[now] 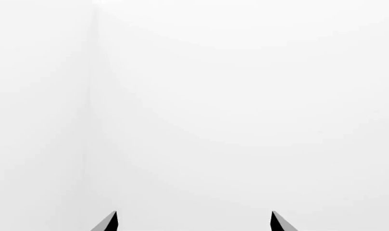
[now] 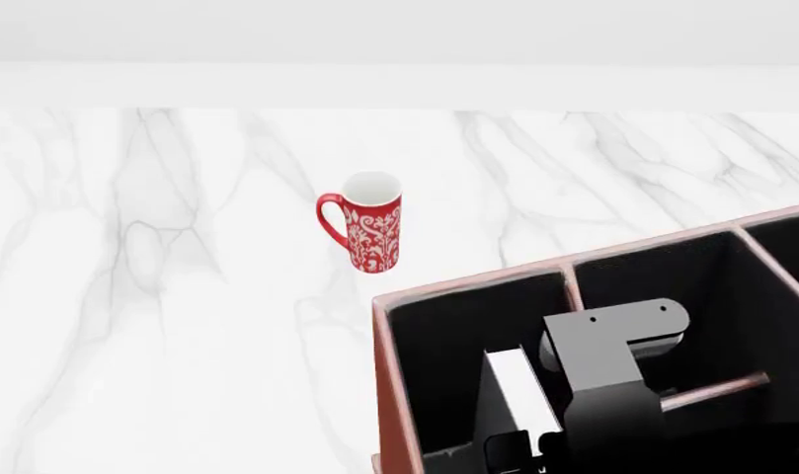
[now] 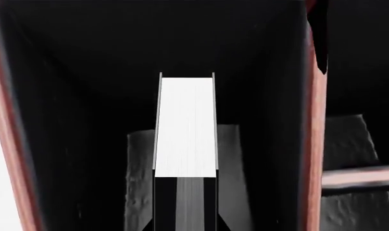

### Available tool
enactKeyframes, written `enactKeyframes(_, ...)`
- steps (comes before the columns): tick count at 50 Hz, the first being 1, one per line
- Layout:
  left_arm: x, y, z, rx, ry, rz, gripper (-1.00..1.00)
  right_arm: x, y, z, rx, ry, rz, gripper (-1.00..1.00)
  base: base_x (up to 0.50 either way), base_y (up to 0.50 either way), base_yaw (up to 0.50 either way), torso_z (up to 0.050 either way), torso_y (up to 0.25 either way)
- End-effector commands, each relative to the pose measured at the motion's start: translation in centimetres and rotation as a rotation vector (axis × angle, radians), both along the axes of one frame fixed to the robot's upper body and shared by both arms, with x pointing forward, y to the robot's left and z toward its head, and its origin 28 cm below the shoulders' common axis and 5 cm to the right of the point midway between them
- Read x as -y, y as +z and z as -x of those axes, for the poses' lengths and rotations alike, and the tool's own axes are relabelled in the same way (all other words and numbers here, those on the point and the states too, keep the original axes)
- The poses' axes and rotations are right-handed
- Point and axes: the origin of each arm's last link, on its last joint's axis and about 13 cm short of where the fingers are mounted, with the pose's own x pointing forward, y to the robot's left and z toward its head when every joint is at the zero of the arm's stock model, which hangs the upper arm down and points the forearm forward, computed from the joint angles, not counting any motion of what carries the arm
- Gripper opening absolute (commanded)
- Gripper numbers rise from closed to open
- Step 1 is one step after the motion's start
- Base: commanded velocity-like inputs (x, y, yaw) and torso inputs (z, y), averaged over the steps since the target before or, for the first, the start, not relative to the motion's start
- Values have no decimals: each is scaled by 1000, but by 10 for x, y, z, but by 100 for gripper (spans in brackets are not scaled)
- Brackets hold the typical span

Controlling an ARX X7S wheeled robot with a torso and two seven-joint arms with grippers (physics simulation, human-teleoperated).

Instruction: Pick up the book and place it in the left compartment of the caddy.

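The black book (image 3: 184,125), white page edges facing the right wrist camera, hangs upright inside the caddy's (image 2: 468,280) left compartment (image 2: 433,346). My right gripper (image 3: 186,224) is shut on it, with a dark finger flat against each cover. From the head camera, the right arm reaches down into that compartment, and the book's white edge (image 2: 520,390) shows just above the gripper (image 2: 516,452). The compartment's grey-lit floor (image 3: 140,183) lies below the book. My left gripper (image 1: 194,220) is open with nothing between its fingertips (image 1: 111,222); it faces a blank white surface and is out of the head view.
A red mug (image 2: 368,223) with a white pattern stands on the white marble counter (image 2: 149,296), beyond the caddy's far-left corner. Smaller black-lined sections (image 2: 689,276) lie right of the divider wall (image 3: 316,144). A white wall runs behind the counter.
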Motion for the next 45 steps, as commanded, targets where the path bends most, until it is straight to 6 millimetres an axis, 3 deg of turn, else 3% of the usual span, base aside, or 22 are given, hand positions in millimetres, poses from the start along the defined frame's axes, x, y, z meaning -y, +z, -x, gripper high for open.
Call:
enactKeyframes(1,0,0,1,1,0,0,100,1,4,-6,55,9,4,-100,0,0,0,0,10)
enactKeyframes(45,0,0,1,5,-3,-1,100,1,-4,-8,52,2,7,-100,0,0,0,0,1)
